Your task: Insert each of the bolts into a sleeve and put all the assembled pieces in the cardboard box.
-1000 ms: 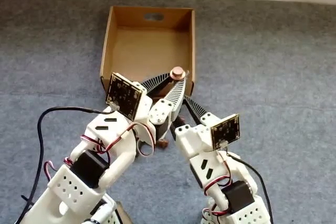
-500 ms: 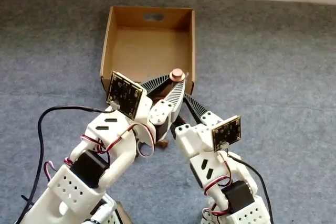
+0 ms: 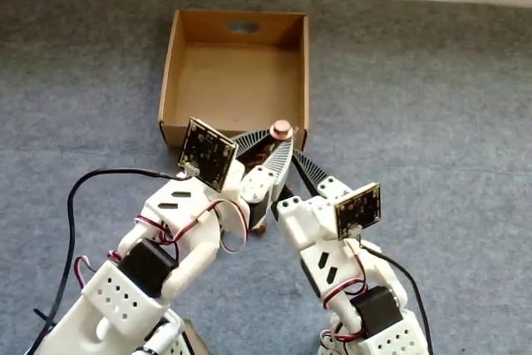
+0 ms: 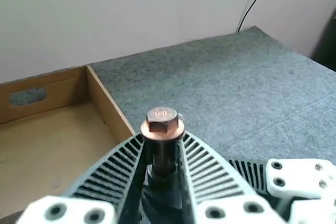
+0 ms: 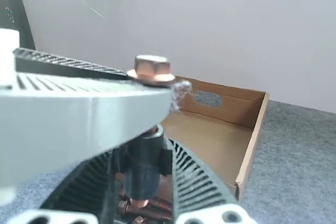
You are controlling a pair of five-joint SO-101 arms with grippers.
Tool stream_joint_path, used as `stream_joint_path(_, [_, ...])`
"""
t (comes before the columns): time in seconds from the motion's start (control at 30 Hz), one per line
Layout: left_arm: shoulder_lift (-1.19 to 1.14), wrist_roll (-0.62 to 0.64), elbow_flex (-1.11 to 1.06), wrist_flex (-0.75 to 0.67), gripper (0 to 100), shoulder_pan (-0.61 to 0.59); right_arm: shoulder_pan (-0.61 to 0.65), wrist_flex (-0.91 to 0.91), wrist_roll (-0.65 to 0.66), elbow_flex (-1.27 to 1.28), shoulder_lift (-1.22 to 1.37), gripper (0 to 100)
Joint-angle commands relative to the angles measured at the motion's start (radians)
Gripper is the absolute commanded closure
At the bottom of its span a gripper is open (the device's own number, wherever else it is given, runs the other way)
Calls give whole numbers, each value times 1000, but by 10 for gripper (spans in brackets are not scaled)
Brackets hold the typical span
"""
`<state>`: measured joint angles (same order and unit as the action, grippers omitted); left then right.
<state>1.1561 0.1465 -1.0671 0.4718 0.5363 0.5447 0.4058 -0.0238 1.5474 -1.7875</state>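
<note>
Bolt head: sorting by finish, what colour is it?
Copper bolt head, clearest in left wrist view.

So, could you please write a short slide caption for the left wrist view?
Left tool holding a copper bolt upright by its shank, beside the open cardboard box.

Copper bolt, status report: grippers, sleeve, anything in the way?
Left gripper shut on copper hex-head bolt. Right gripper shut on dark cylindrical sleeve beneath, bolt shaft reaches its top. Loose copper bolts on carpet below.

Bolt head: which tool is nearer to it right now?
Left. The left tool clamps the shank just under the bolt head; the right tool grips the sleeve lower down.
</note>
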Motion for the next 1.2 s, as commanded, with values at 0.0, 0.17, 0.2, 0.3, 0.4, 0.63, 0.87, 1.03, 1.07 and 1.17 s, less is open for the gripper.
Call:
stream_joint_path(0.0, [7,-2,-2,5,993,-21,-41,-24,9,-12,-13,993])
stream_joint_path(0.17, [8,-2,-5,11,916,-27,-42,-24,9,-12,-13,993])
stream_joint_path(0.2, [8,-2,-5,26,883,-27,-42,-24,9,-12,-13,993])
stream_joint_path(0.3, [10,-2,-4,43,827,-27,-42,-24,9,-12,-13,993])
stream_joint_path(0.4, [16,-3,-4,46,826,-27,-42,-24,9,-12,-13,993])
stream_joint_path(0.63, [22,-3,18,100,826,-21,-44,-24,9,-12,-13,993])
stream_joint_path(0.87, [166,-2,24,172,822,-19,-44,-24,9,-12,-13,993])
stream_joint_path(1.03, [231,-3,24,186,822,-21,-44,-24,9,-12,-10,993])
stream_joint_path(1.07, [234,-3,22,186,822,-21,-44,-24,9,-12,-10,993])
stream_joint_path(1.17, [234,-8,22,186,823,-25,-44,-24,9,-12,-5,993])
